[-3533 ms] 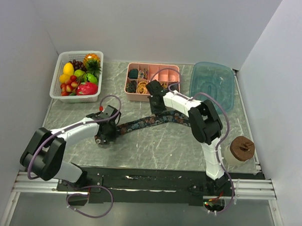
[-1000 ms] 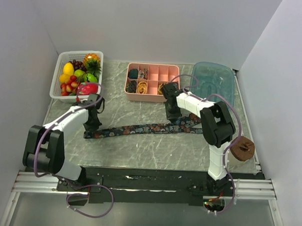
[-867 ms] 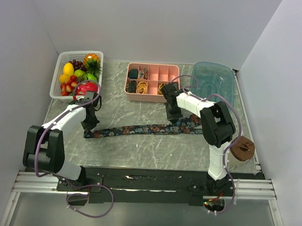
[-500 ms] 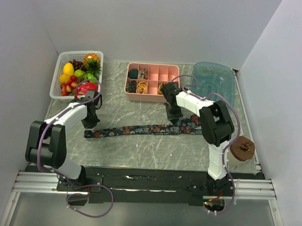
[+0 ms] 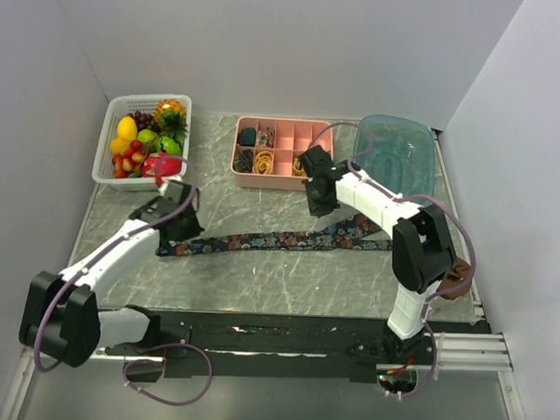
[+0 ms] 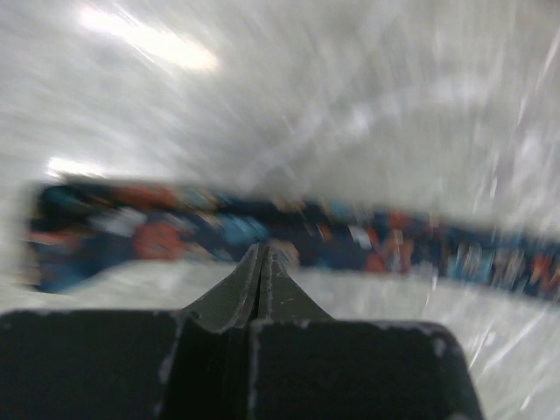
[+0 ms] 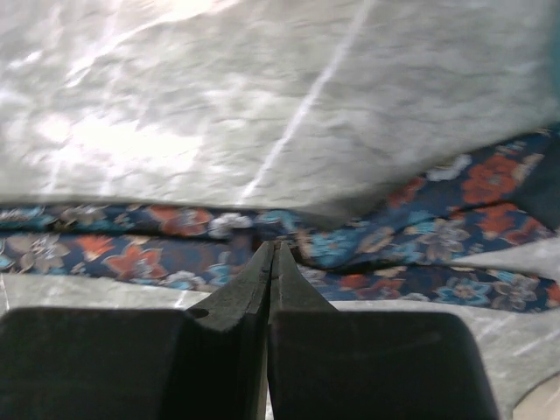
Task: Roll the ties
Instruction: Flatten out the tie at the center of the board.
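Lying flat across the middle of the tabletop [image 5: 286, 285], the tie [image 5: 269, 237] is stretching from near the left edge toward the right edge, with the fabric widening and folding over itself on the right. The left claw [image 5: 181, 230] is hanging over the tie's narrow left end, pressing fully closed and gripping nothing. Its wrist camera is blurring, but it is showing the patterned strip just past the claw's tip. The right claw [image 5: 319, 206] is hanging just behind the tie's right half, also closing tight on nothing and pointing down at the fold in the fabric. A white basket [image 5: 110, 170] of fruit is sitting at the back left corner, a pink divided tray [image 5: 284, 124] along the back edge, and a blue tub [image 5: 395, 131] at the back right corner.
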Controlling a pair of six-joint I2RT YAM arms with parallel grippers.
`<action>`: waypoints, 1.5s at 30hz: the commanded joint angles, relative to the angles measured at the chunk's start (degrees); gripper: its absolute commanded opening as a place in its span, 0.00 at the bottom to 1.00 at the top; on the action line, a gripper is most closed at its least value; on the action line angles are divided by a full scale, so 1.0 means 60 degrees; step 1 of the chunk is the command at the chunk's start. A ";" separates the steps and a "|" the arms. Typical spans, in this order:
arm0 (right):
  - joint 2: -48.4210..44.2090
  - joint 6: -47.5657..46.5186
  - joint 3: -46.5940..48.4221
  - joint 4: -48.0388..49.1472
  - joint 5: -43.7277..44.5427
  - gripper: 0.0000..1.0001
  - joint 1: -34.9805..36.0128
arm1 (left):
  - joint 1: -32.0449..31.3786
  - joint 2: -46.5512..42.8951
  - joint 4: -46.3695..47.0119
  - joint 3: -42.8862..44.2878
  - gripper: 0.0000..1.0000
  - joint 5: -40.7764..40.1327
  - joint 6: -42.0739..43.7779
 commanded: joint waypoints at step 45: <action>0.0005 0.0147 -0.0468 0.4877 -0.3444 0.00 0.2657 | 0.2149 -0.0307 -0.1618 0.2033 0.07 -0.0484 0.0463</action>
